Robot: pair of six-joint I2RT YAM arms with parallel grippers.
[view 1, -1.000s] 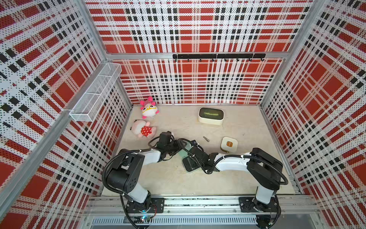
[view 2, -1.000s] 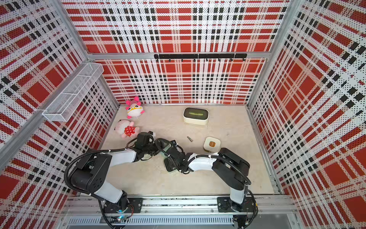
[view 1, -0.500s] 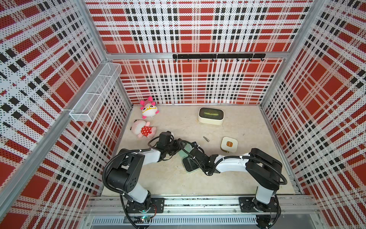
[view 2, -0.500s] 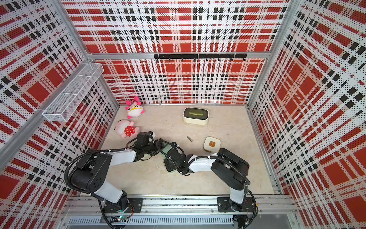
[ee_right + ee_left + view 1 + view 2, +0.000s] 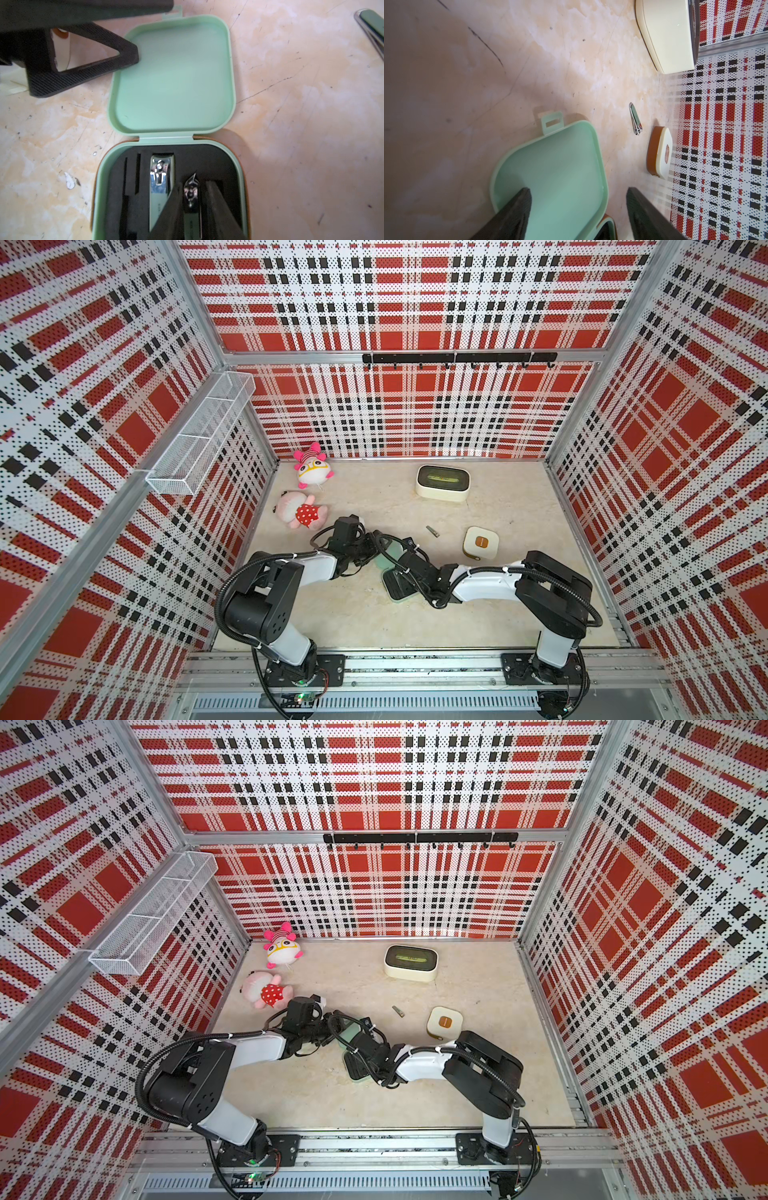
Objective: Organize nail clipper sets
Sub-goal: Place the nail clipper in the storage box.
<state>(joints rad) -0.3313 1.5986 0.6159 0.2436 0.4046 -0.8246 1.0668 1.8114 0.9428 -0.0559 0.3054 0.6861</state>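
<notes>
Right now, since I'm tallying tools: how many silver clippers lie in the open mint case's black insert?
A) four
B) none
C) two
C: the right wrist view shows a larger clipper and a smaller clipper in the black insert of the mint case.

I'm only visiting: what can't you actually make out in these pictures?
- Mint green hinged case: part of its black insert cut off by the right wrist view's edge; in both top views the arms cover most of it.
- Slim silver clipper inside: right gripper flanks it; grip unclear, right wrist view.
- Cream box with dark oval window: contents too dark, both top views.
- Closed cream case: brown label too small, top views.
</notes>
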